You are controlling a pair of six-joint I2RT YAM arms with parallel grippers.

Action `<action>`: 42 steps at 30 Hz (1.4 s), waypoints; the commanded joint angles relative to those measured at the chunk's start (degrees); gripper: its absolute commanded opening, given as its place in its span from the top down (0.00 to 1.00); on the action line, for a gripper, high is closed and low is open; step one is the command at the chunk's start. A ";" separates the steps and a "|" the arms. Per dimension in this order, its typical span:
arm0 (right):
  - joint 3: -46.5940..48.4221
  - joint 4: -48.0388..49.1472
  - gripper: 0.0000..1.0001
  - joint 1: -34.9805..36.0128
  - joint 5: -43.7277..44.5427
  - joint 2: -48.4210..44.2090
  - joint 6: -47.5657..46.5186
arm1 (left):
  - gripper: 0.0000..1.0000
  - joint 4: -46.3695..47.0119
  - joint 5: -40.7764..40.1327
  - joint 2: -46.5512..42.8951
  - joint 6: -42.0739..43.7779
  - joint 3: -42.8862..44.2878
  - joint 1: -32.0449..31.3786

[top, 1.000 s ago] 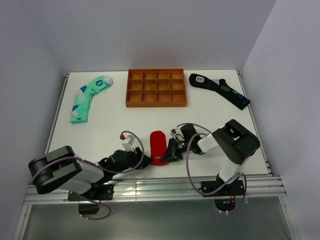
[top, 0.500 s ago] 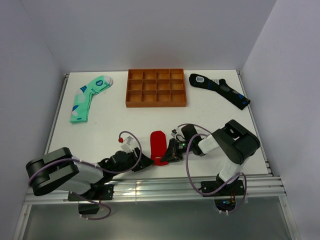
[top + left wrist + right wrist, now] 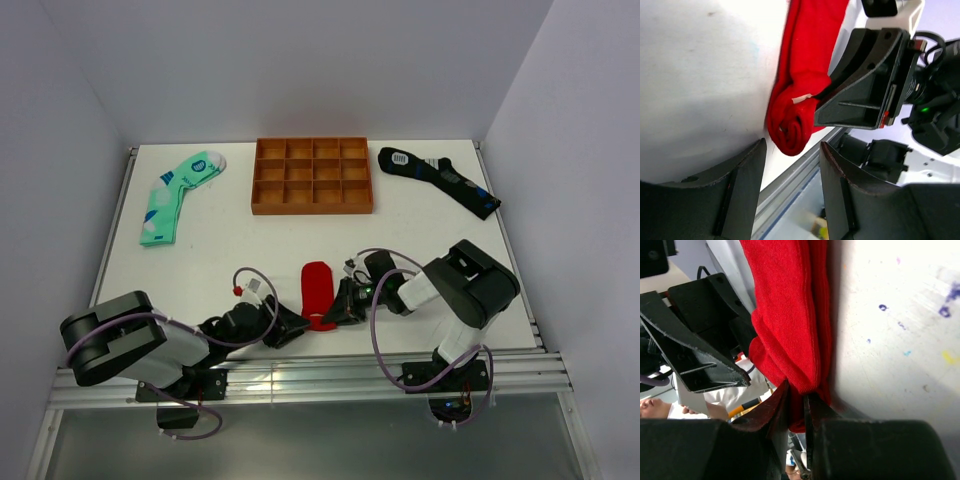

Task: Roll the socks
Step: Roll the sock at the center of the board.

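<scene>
A red sock [image 3: 316, 292] lies near the table's front edge, its near end rolled into a coil [image 3: 790, 127]. My right gripper [image 3: 340, 304] is shut on the rolled end from the right; in the right wrist view its jaws pinch the red sock [image 3: 790, 325] at the gripper [image 3: 796, 402]. My left gripper [image 3: 292, 326] lies low just left of the roll, open and empty; in the left wrist view the gripper [image 3: 790, 160] has the coil just ahead of its fingers. A green patterned sock [image 3: 175, 195] lies at the far left. A black sock [image 3: 438, 180] lies at the far right.
An orange compartment tray [image 3: 312, 176] stands at the back centre. The table's front edge with an aluminium rail [image 3: 300, 375] runs right below the roll. White walls enclose the table on three sides.
My left gripper has crept right toward the roll. My right gripper stays clamped on the red sock, which has barely shifted.
</scene>
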 commanded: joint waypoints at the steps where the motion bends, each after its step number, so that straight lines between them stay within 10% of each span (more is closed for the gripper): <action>1: -4.97 -13.35 1.00 -0.76 12.30 4.63 2.97 | 0.46 -6.83 -1.56 2.18 -4.33 -3.93 -0.46; 18: -6.03 -11.93 1.00 -0.85 13.26 3.66 3.59 | 0.57 3.90 -0.50 17.13 -14.79 -5.59 0.60; 42: -6.12 -10.70 1.00 -0.85 12.56 4.10 3.16 | 0.54 -33.28 -9.20 2.01 -7.76 5.47 1.83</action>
